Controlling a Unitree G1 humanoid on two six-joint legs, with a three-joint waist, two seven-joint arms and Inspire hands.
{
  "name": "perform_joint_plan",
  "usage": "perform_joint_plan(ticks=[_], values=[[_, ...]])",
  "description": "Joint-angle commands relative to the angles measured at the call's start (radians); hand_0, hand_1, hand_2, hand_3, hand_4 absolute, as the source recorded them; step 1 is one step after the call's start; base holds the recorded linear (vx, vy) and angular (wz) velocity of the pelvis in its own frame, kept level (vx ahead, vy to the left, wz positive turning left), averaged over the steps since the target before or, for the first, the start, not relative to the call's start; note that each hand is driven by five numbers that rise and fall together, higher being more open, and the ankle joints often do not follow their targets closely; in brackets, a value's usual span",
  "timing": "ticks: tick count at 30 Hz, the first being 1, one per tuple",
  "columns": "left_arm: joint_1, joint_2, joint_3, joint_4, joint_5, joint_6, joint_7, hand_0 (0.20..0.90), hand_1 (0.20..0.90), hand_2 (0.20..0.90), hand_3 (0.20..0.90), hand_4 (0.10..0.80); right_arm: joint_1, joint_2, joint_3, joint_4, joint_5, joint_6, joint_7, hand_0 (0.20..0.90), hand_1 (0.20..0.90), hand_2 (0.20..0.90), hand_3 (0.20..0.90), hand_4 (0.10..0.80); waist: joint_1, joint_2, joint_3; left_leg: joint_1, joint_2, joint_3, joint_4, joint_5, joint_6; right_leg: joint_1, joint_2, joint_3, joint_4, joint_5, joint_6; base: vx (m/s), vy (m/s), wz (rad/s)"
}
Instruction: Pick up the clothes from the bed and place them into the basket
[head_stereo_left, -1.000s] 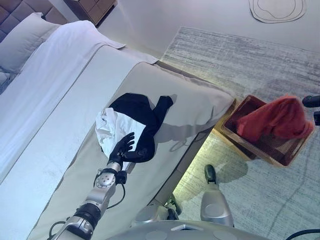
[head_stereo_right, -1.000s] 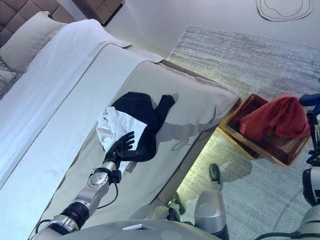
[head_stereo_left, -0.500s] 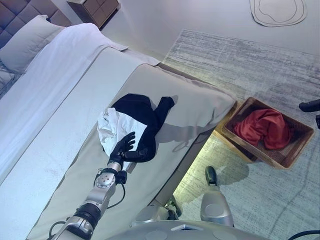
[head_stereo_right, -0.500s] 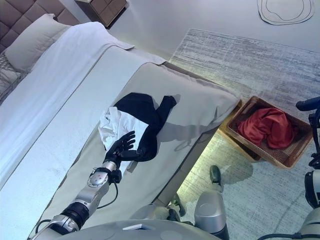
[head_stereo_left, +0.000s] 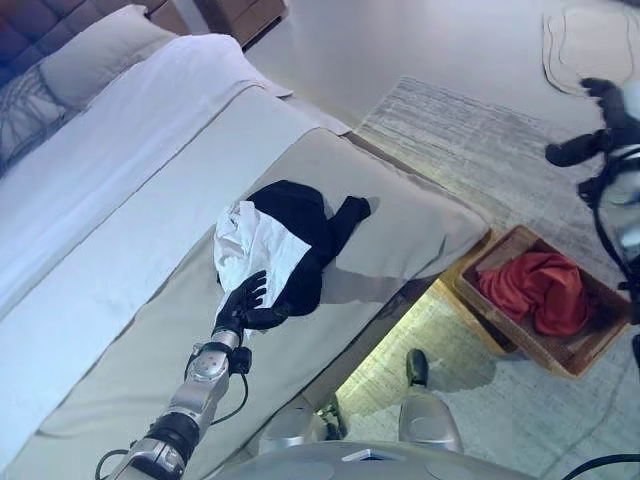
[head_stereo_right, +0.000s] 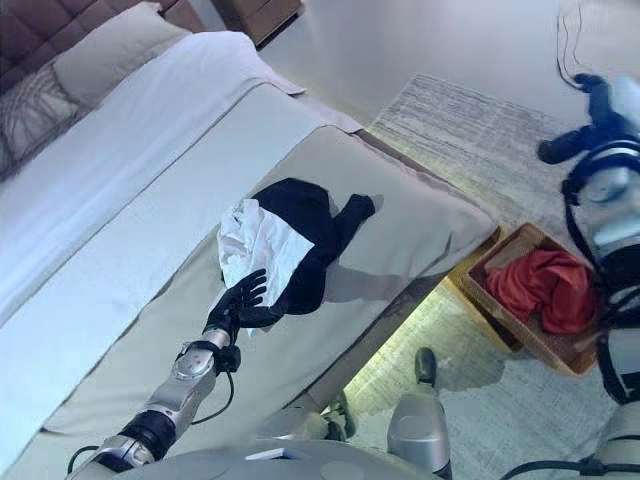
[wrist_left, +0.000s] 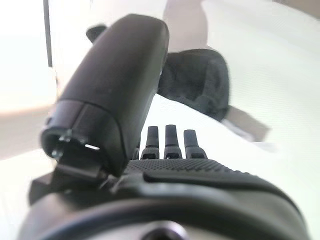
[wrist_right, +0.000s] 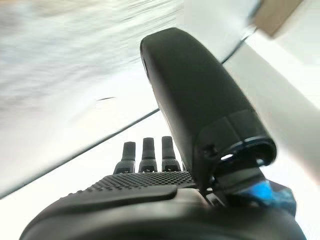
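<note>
The clothes, a black garment (head_stereo_left: 300, 230) with a crumpled white garment (head_stereo_left: 252, 248) lying on top of it, are sitting on the beige cover of the large bed (head_stereo_left: 130, 300) near its foot edge, while a red cloth (head_stereo_left: 540, 290) is already lying inside the rectangular woven brown basket (head_stereo_left: 505, 340), which is standing on the grey patterned rug (head_stereo_left: 470, 150) just beside the bed's corner. The left hand (head_stereo_left: 245, 305) is hovering above the near edge of the two garments with its fingers spread and straight, gripping nothing. The right hand (head_stereo_left: 585, 135) is hanging high above the rug, well apart from the basket, its fingers extended and empty.
</note>
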Motion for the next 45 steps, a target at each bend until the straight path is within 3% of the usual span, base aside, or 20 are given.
perform_joint_plan(ticks=[1,6,13,21,25,32,45], values=[[0.009,0.076,0.018,0.001,0.045,-0.046,0.033,0.9,0.9,0.9,0.9,0.8,-0.199,0.103,0.132,-0.058,-0.111,-0.011,-0.073,0.9,0.9,0.9,0.9,0.8,0.062,-0.085,-0.097,-0.031,0.061,-0.062,0.017,-0.038,-0.064,0.049,-0.062,-0.046,0.042,-0.112,0.004,-0.025,0.031,0.15],[0.027,0.074,0.024,-0.026,0.06,-0.063,0.063,0.9,0.9,0.9,0.9,0.8,-0.272,0.195,0.221,-0.088,-0.227,0.031,-0.05,0.9,0.9,0.9,0.9,0.8,0.111,-0.082,-0.083,-0.064,0.056,-0.092,0.026,-0.029,-0.061,0.05,-0.074,-0.074,0.04,-0.115,0.001,0.001,0.058,0.26],[0.008,0.11,0.037,-0.114,0.073,-0.065,0.088,0.9,0.9,0.9,0.9,0.8,-0.373,0.228,0.331,-0.069,-0.256,0.076,-0.036,0.9,0.9,0.9,0.9,0.8,0.196,-0.079,-0.023,-0.16,0.045,-0.162,0.024,-0.007,-0.058,-0.007,-0.095,-0.138,0.067,-0.12,0.0,-0.083,0.012,0.36],[-0.048,0.137,-0.009,-0.177,0.044,-0.087,0.096,0.9,0.9,0.9,0.9,0.8,-0.507,0.258,0.433,0.115,-0.265,0.063,-0.081,0.9,0.9,0.9,0.9,0.8,0.284,-0.044,0.084,-0.301,0.001,-0.246,0.082,-0.003,-0.034,-0.116,-0.137,-0.204,0.183,-0.15,-0.002,-0.125,0.044,0.34],[-0.093,0.148,-0.044,-0.21,0.023,-0.086,0.126,0.9,0.9,0.9,0.9,0.8,-0.538,0.285,0.423,0.23,-0.223,0.039,-0.097,0.9,0.9,0.9,0.9,0.8,0.323,-0.023,0.148,-0.345,-0.023,-0.294,0.112,-0.013,-0.027,-0.15,-0.151,-0.225,0.261,-0.195,0.003,-0.043,-0.003,0.27],[-0.133,0.154,-0.07,-0.25,0.016,-0.089,0.141,0.9,0.9,0.9,0.9,0.8,-0.567,0.323,0.439,0.305,-0.256,0.065,-0.119,0.9,0.9,0.9,0.9,0.8,0.363,-0.001,0.231,-0.418,-0.059,-0.319,0.154,-0.013,0.001,-0.226,-0.171,-0.247,0.338,-0.207,0.009,-0.064,-0.002,0.23],[-0.098,0.168,-0.101,-0.298,0.02,-0.074,0.172,0.9,0.9,0.9,0.9,0.8,-0.582,0.375,0.456,0.287,-0.229,0.022,-0.129,0.9,0.9,0.9,0.9,0.8,0.398,-0.01,0.232,-0.469,-0.059,-0.335,0.121,0.011,0.013,-0.279,-0.161,-0.276,0.345,-0.198,0.017,0.001,-0.005,0.1]])
